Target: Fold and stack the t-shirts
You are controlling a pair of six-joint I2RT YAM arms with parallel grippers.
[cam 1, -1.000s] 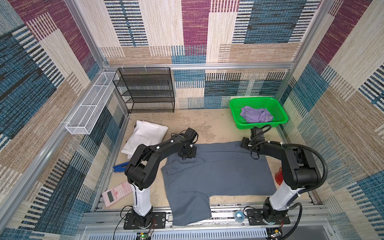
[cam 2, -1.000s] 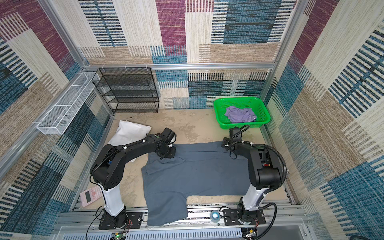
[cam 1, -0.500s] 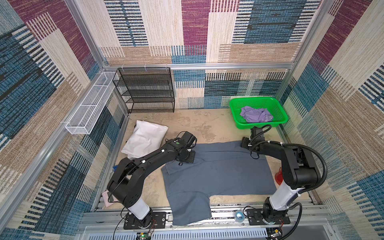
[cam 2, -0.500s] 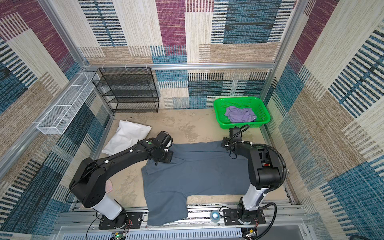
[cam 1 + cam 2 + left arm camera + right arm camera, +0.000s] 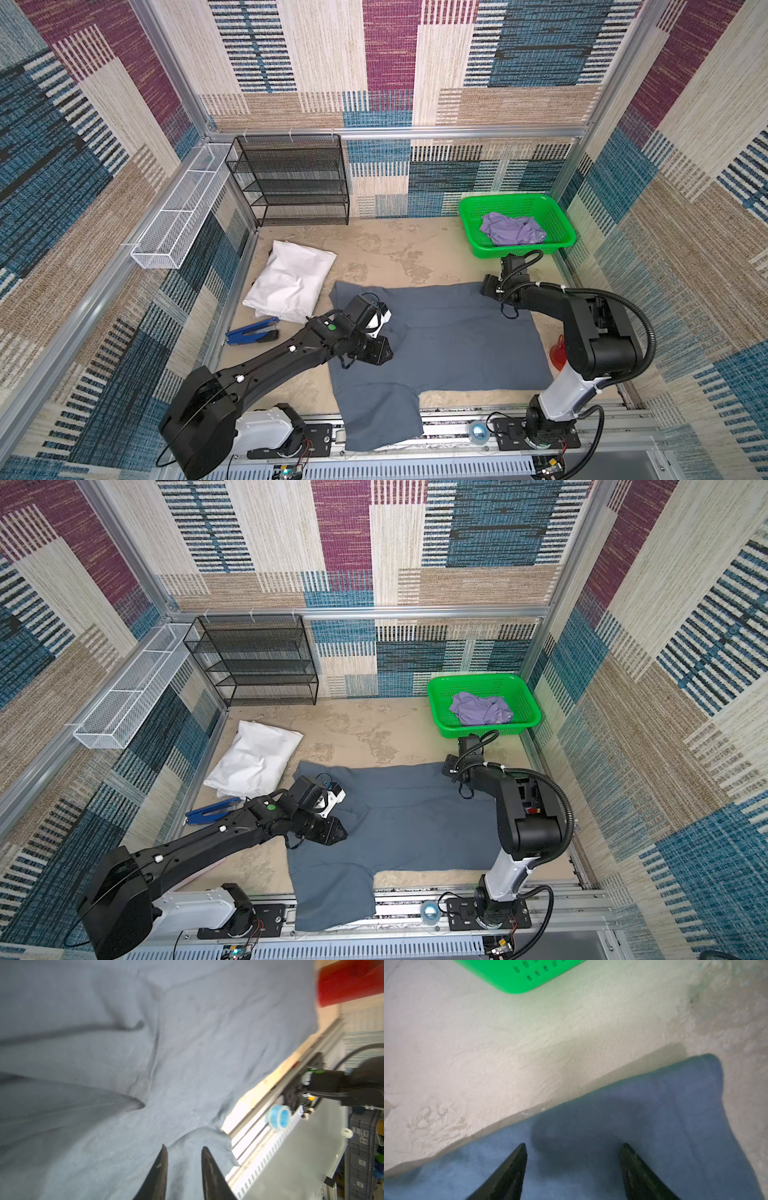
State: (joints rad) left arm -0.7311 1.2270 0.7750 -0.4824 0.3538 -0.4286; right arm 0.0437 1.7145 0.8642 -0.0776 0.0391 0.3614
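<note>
The slate blue-grey t-shirt (image 5: 457,340) (image 5: 415,820) lies spread flat on the table, one part hanging over the front rail. My left gripper (image 5: 386,356) (image 5: 340,835) hovers low over its left side. In the left wrist view the left gripper (image 5: 185,1147) is open by a narrow gap, with wrinkled cloth (image 5: 187,1043) beyond. My right gripper (image 5: 486,286) (image 5: 446,766) sits at the shirt's far right corner. It shows open wide in the right wrist view (image 5: 573,1145), above the cloth (image 5: 633,1115), holding nothing. The lavender t-shirt (image 5: 511,228) (image 5: 480,708) lies crumpled in the green basket (image 5: 515,199) (image 5: 478,678).
A white cloth bundle (image 5: 291,282) and a blue stapler (image 5: 251,332) lie left of the shirt. A black wire rack (image 5: 291,183) stands at the back, a white wire basket (image 5: 178,212) on the left wall. A red funnel (image 5: 559,353) and a tape roll (image 5: 478,432) sit near the right arm's base.
My left gripper has come back from the shirt's far left edge toward the front, over the cloth, and its jaws have parted slightly after being shut. The right arm has stayed still.
</note>
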